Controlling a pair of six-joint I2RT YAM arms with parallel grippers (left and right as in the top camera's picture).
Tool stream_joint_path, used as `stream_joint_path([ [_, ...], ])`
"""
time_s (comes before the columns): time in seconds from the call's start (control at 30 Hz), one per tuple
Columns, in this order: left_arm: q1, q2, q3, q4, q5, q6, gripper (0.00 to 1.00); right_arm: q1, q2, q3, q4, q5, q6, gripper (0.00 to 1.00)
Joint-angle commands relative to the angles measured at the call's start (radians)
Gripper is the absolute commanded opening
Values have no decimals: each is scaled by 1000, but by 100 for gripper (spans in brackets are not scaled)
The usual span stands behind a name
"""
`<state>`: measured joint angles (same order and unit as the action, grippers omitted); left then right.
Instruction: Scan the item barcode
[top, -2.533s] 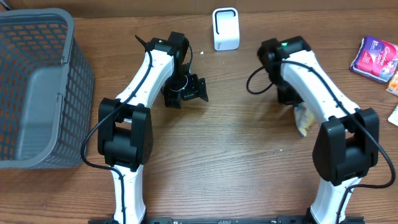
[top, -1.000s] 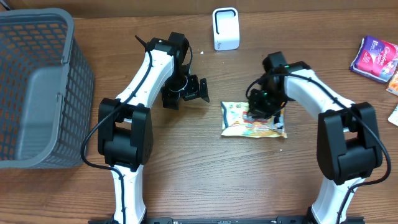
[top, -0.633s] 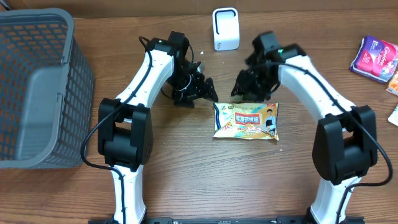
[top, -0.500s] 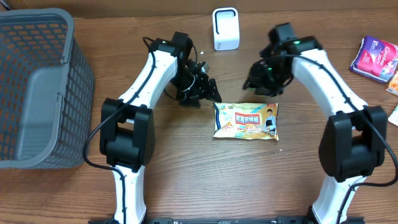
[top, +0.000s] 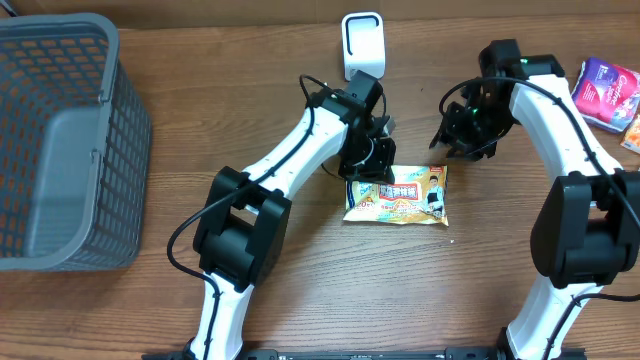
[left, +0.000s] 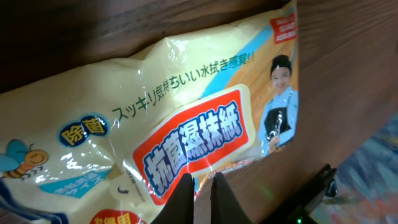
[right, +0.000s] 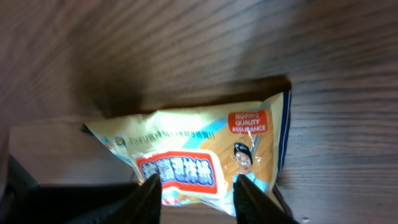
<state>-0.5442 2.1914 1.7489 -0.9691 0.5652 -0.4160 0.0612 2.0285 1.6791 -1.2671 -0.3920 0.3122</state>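
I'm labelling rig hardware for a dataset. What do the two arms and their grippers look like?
Both arms match. The left arm and right arm have smooth white links joined by blocky black joint housings, with thin black cables looping outside them. The left gripper and right gripper are black, with slim, tapering fingers.

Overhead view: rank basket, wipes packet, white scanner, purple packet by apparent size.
1. basket
2. wipes packet
3. purple packet
4. white scanner
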Motion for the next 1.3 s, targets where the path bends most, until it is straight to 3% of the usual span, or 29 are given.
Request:
stream_joint_path([
  [0.0, -6, 13, -72, 21, -76, -92, 4, 44, -3, -90, 34, -2, -6, 27],
  [0.2, 26, 13, -119, -65, -295, -142, 4, 81, -3, -286, 168, -1, 1, 26],
  [0.3, 55, 13, -117, -118, -347, -141, 4, 72, -3, -321, 177, 113, 22, 24],
  [0.5, 134, 11, -83, -195, -366, -135, 4, 30, -3, -286, 137, 227, 58, 20],
  [0.63, 171, -2, 18, -265, -366, -95, 4, 15, -3, -143, 9, 297, 51, 22],
  [0.73, 170, -22, 77, -290, -348, -84, 4, 15, -3, -46, -75, 261, 24, 26],
  [0.9, 141, -37, 88, -291, -192, -57, 4, 45, -3, -21, -109, -22, -121, 28],
  [1.13, 29, -37, -31, -228, -165, -64, 4, 177, -3, -174, -16, -66, -76, 27],
  [1.27, 28, -37, -119, -193, -257, -122, 4, 230, -3, -318, 84, -50, -4, 20],
])
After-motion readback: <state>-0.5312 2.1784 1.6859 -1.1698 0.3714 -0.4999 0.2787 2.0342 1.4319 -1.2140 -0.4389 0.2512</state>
